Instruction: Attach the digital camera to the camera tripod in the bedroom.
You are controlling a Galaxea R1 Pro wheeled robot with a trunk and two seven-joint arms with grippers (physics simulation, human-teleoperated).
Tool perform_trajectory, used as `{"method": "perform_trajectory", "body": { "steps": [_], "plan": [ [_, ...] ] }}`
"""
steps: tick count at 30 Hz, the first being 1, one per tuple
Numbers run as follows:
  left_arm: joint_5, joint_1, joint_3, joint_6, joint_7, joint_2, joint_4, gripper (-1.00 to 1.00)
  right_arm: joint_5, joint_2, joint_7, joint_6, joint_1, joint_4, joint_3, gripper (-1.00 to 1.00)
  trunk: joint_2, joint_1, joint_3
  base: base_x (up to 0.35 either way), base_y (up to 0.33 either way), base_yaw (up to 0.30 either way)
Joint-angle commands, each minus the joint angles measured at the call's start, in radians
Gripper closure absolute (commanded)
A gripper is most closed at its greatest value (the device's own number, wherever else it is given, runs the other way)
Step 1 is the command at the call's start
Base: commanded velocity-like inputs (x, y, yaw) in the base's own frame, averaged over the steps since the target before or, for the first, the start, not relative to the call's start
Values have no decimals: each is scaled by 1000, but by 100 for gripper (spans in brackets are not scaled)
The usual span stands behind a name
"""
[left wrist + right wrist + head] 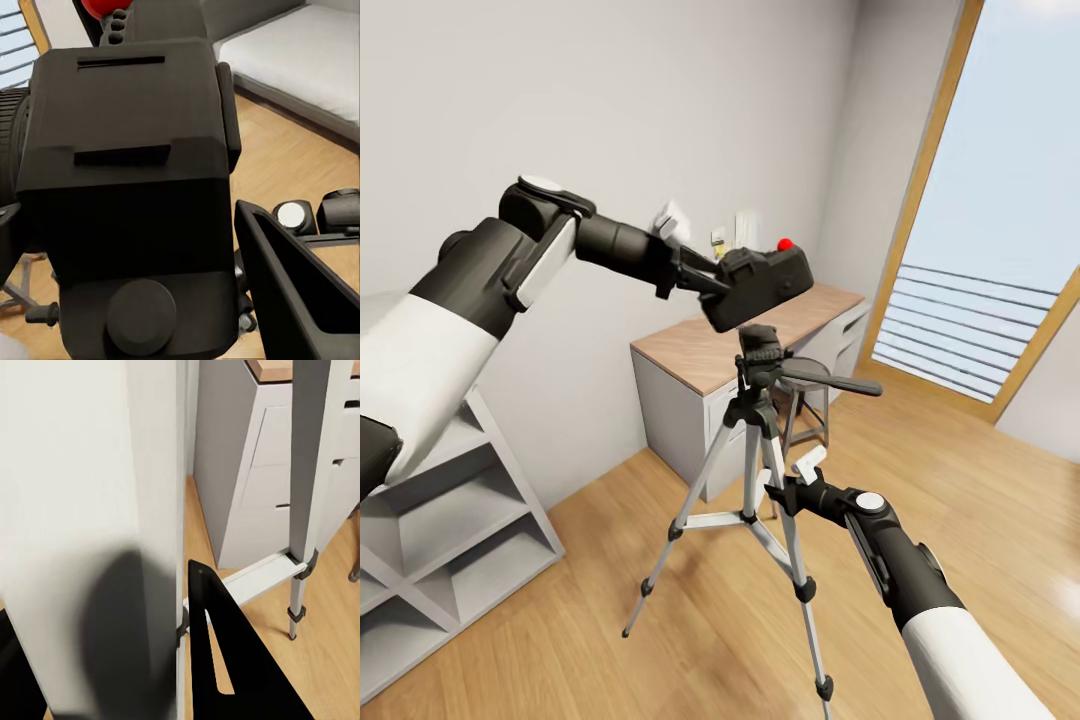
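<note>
My left gripper (pixel 722 283) is shut on the black digital camera (pixel 760 282), which has a red button on top. The camera is tilted and held right over the black head (pixel 761 352) of the camera tripod; I cannot tell whether they touch. In the left wrist view the camera (pixel 127 150) sits close against one black finger (pixel 292 285). The tripod stands on the wood floor on silver legs (pixel 785 520), its pan handle (pixel 835 383) pointing right. My right gripper (pixel 785 488) is shut around one leg (pixel 97 510), with a finger (pixel 232 660) beside it.
A wood-topped grey desk (pixel 700 355) stands behind the tripod, with a stool (pixel 807 372) at it. A white shelf unit (pixel 450 500) is at the left and a tall wood-framed window (pixel 1000 200) at the right. The bed (pixel 300 52) appears in the left wrist view.
</note>
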Motion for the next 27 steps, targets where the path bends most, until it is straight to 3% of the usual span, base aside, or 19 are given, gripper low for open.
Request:
{"method": "perform_trajectory", "body": {
  "steps": [1,9,14,16,19,20,21,22,27],
  "plan": [
    [7,-2,-4,7,0,22,-29,100,88,0,0,0,0,69,1,100,-2,1,-3,0,0,0],
    [8,-2,0,23,-2,101,-155,100,87,0,-1,0,0,69,0,100,-2,1,-3,0,0,0],
    [-16,-2,-1,156,14,110,-208,100,86,1,-2,0,0,69,-1,100,-2,1,-3,0,0,0],
    [-56,-2,-1,199,16,109,-212,100,86,1,-2,0,0,69,-1,100,-2,1,-3,0,0,0],
    [-164,-2,11,241,17,98,-218,100,86,1,-2,0,0,69,-1,100,-2,1,-3,0,0,0],
    [-177,-2,17,244,17,95,-218,100,86,1,-2,0,0,69,-1,100,-2,1,-3,0,0,0],
    [-195,-2,30,248,17,88,-219,100,86,1,-2,0,0,69,-1,100,-2,1,-3,0,0,0],
    [-218,-2,78,254,16,59,-216,100,86,1,-2,0,0,69,-1,100,-2,1,-3,0,0,0],
    [-229,-2,148,256,20,10,-210,100,86,2,-2,1,0,69,0,100,-2,1,-3,0,0,0]
  ]
}}
